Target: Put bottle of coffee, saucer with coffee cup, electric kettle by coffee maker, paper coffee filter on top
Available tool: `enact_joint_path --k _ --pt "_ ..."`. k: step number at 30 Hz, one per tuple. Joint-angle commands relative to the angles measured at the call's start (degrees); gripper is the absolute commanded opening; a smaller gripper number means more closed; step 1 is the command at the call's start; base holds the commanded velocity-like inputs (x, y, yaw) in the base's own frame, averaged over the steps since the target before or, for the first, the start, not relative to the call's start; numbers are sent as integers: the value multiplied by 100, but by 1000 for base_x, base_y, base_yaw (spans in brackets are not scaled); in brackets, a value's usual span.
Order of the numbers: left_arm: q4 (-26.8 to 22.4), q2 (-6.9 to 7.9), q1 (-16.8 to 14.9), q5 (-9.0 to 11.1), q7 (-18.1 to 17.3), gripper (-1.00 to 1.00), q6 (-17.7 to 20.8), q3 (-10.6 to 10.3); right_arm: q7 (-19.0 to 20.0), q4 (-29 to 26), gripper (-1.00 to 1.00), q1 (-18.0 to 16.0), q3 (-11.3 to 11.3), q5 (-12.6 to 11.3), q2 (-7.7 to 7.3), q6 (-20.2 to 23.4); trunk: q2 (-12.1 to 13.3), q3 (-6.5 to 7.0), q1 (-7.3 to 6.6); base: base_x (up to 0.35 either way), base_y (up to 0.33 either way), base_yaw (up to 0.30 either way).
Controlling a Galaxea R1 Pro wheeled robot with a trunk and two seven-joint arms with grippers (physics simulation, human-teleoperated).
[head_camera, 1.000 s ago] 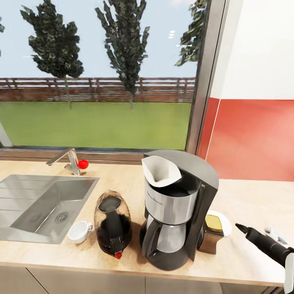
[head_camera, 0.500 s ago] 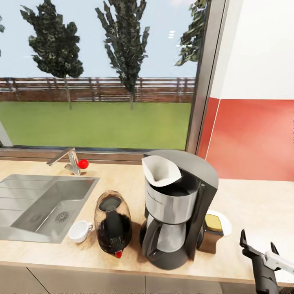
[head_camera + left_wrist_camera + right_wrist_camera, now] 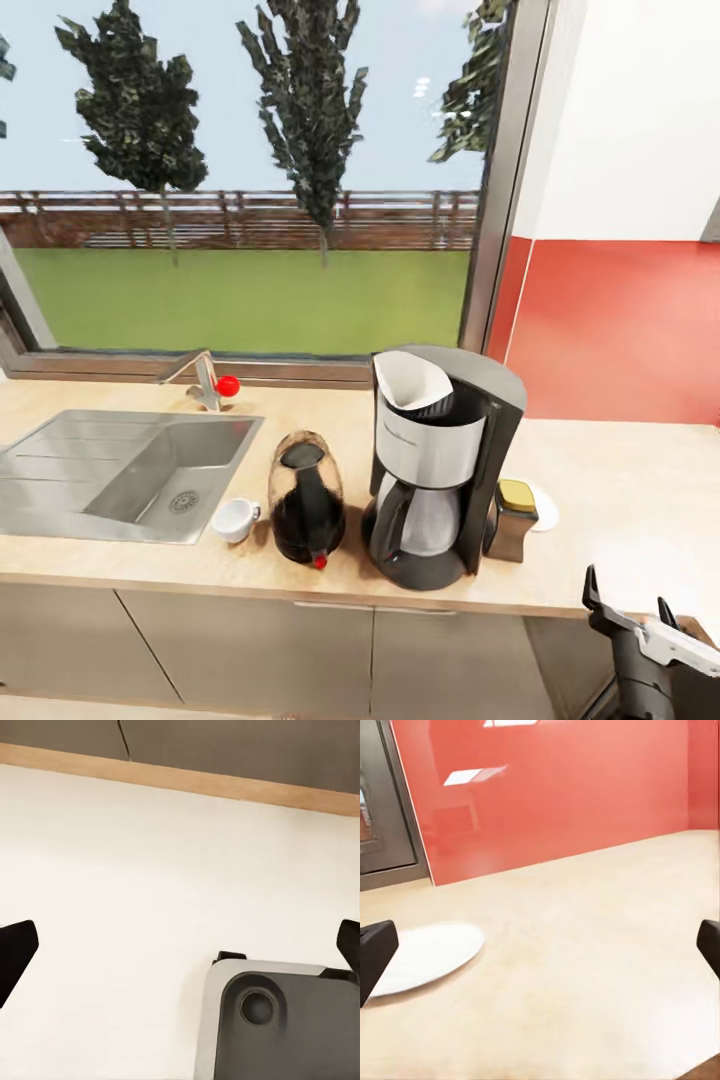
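Centre of the head view: coffee maker [image 3: 440, 465] on the table [image 3: 620, 500], paper coffee filter [image 3: 412, 382] seated in its open top.
Lower centre, right of it: bottle of coffee [image 3: 511, 519] touching the saucer [image 3: 543, 506], which lies bare.
Lower centre, left of it: electric kettle [image 3: 307, 497], then coffee cup [image 3: 235, 520] at the sink [image 3: 120, 470] rim.
Lower right corner: right claw [image 3: 626, 612] spread wide, holding nothing, at the table's front edge; open tabletop behind.
Left claw: fingertips [image 3: 15, 949] wide apart over pale floor.

White filter [image 3: 418, 381] atop upright coffee maker [image 3: 444, 465]
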Motion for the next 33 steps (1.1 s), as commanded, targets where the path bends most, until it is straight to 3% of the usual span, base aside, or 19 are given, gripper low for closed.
enact_joint_path --k 1,8,12,13,17,20,21,22,25,27,28,29,30,31,32,33 --pt "-6 3 1 61 -39 100 -29 -22 33 -4 100 -12 -36 40 7 -17 -11 -11 0 -314 170 0" --pt "-8 0 1 61 -40 100 -64 -22 33 0 100 -12 -42 42 7 -18 -11 -11 0 -297 211 0" --pt "-11 0 1 61 -40 100 -68 -22 34 173 100 0 -205 48 10 -18 -11 -11 0 -284 230 0" --pt "-8 0 1 61 -40 100 -66 -22 39 478 100 50 -296 49 2 -47 -11 -11 0 -284 220 0" --pt "-5 -6 1 61 -40 100 -66 -22 47 1168 100 333 -340 71 4 -712 -11 -11 0 -284 210 0" --pt "-4 -7 1 61 -40 100 -60 -22 49 1734 100 494 -348 317 -15 -1138 -11 -11 0 -284 212 0" --pt "-3 -8 1 61 -40 100 -58 -22 48 1968 100 567 -355 559 -35 -1237 -11 -11 0 -283 224 0" --pt "-3 -9 1 61 -40 100 -57 -22 44 2163 100 695 -359 946 -66 -1309 -11 -11 0 -283 229 0" --pt "-3 -11 1 61 -39 100 -34 -23 39 2264 100 949 -357 1645 -81 -1310 -11 -11 0 -272 223 0" --pt "14 -21 4 61 -32 100 -4 -32 30 2278 100 1114 -360 2600 -87 -1150 -11 -11 0 -111 93 0" --pt "30 -26 6 61 -28 100 2 -36 28 2278 100 1163 -362 2951 -90 -984 -11 -11 0 -48 40 0" --pt "50 -27 12 60 -26 100 8 -42 26 2277 100 1210 -366 3413 -104 -590 -11 -11 0 -25 21 0" --pt "55 -28 15 59 -25 100 11 -43 24 2276 100 1221 -367 3544 -117 -420 -11 -11 0 -20 17 0" --pt "75 -32 25 56 -10 100 21 -46 19 2275 100 1241 -364 3845 -167 188 -11 -11 0 -10 8 0" --pt "85 -33 31 55 0 100 31 -45 8 2273 100 1249 -365 3972 -200 640 -11 -11 0 -6 5 0" --pt "95 -38 45 54 10 100 44 -38 -71 2270 100 1256 -361 4084 -265 1361 -11 -11 0 -3 3 0"
